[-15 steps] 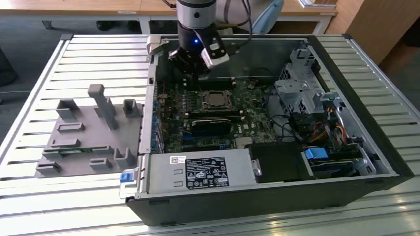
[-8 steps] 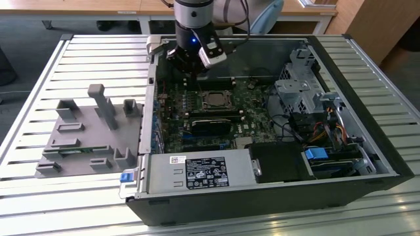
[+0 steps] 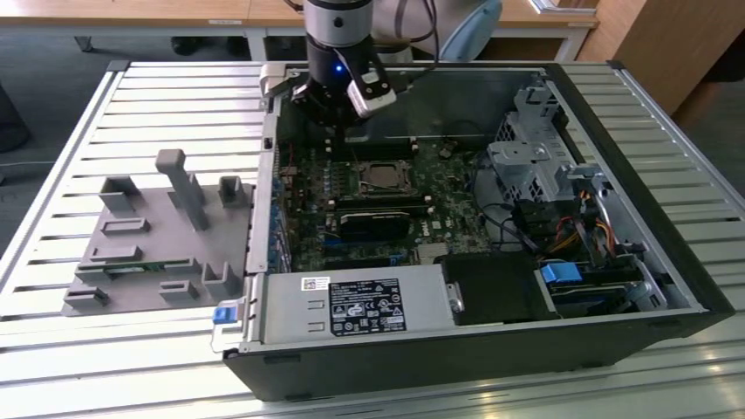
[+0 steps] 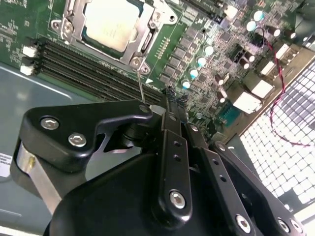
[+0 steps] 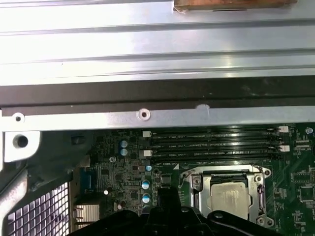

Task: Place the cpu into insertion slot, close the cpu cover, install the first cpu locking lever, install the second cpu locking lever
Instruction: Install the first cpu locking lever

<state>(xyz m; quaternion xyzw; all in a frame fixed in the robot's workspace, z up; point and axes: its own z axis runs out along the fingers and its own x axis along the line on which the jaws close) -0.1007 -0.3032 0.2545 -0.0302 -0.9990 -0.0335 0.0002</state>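
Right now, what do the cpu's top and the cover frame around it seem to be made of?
The cpu: metal top, dull silver-grey, matte; it shows a soft, spread glare. The cpu cover: likely stamped steel, brighter silver; thin edges and sharp glints in the second wrist view suggest it.

One open computer case [image 3: 466, 362] lies on one slatted tabletop [image 3: 140, 96]. Inside it there is one green motherboard [image 4: 29, 24]. The motherboard carries one cpu [image 4: 109, 22] and one cpu cover [image 4: 147, 38] framing the chip. It also carries four long black memory slots [image 5: 211, 138] lying side by side. One black heat-sink block [image 3: 379, 223] and one labelled silver power supply box [image 3: 349, 307] sit nearer. Two blue plastic tabs show, one [image 3: 229, 314] at the case's near corner and one [image 3: 563, 272] towards the exterior view's right. One grey fixture [image 3: 152, 253] stands at the exterior view's left. One gripper [image 4: 170, 96] hangs over the board.
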